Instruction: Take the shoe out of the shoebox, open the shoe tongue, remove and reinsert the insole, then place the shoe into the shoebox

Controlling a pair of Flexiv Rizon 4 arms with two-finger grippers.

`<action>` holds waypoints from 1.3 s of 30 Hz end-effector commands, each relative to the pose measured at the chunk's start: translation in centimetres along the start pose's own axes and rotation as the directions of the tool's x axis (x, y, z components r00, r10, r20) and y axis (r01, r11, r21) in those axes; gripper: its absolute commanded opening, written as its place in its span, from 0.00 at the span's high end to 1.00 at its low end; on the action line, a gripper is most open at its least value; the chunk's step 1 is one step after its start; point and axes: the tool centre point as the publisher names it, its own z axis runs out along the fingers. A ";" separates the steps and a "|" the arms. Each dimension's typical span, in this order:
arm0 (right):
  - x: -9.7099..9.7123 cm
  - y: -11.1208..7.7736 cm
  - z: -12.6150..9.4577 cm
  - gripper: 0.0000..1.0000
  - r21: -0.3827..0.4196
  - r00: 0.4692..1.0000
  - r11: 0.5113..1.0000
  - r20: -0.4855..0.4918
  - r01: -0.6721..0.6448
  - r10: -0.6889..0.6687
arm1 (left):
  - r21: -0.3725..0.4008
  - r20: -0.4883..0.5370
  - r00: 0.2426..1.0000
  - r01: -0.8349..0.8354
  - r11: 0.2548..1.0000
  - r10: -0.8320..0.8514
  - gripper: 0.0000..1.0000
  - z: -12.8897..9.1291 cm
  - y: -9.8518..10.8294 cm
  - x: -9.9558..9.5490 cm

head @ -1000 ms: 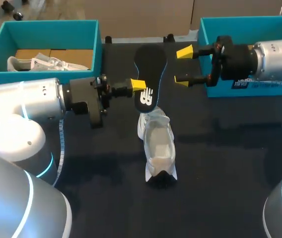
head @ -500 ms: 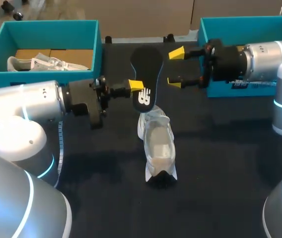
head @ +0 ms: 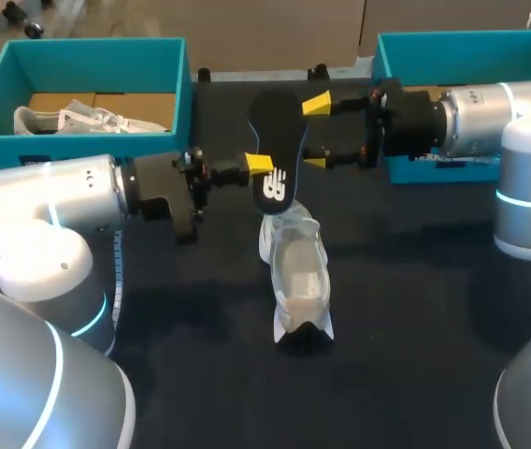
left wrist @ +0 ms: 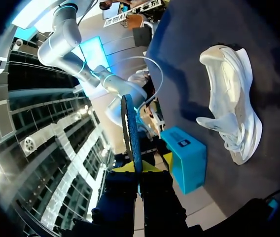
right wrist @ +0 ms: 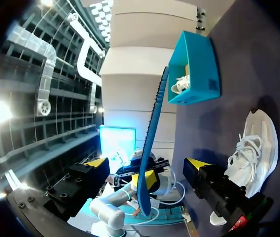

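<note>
Black insole [head: 279, 131]: off the worktop, held roughly flat, logo face up, logo end pinched by L end effector [head: 264, 168]; long axis runs away twd far edge.
L end effector state: tips pressed onto insole's logo end, one each face; L wrist cam shows it edge-on, rising from between the tips.
R end effector [head: 315, 133]: fingers spread wide, nothing held; sits just beside insole's free half, arm entering from R side.
Key relation: R wrist cam has insole edge-on, lined up w/ the gap between the spread fingers and ahead of them; no contact that I can see. R arm nearer free end, L has the other.
White shoe [head: 295, 271]: on worktop [head: 415, 327], mid, long axis front-to-back; far end right below the pinched insole end, apart from it.
L shoebox [head: 177, 89]: teal, holds 2nd white shoe [head: 88, 120] plus brown cardboard [head: 125, 101].
R shoebox [head: 452, 42]: teal, behind R arm; inside mostly hidden.
Step (my read): insole is out; handover or re-grip before reinsert. Closing off-centre could twist it.
</note>
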 end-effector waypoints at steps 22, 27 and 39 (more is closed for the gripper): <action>0.3 -0.5 1.9 0.52 -0.010 0.995 1.000 0.097 -0.030 0.030 | -0.002 0.000 1.000 -0.002 1.000 0.002 1.00 0.3 0.0 0.1; 0.2 -0.6 2.1 0.57 -0.019 0.994 0.999 0.101 -0.047 0.048 | -0.002 0.000 1.000 -0.002 1.000 0.002 1.00 0.3 0.0 0.1; 0.4 -0.8 2.5 0.60 -0.030 0.993 0.998 0.101 -0.052 0.055 | -0.002 0.000 1.000 -0.002 1.000 0.002 1.00 0.3 0.0 0.1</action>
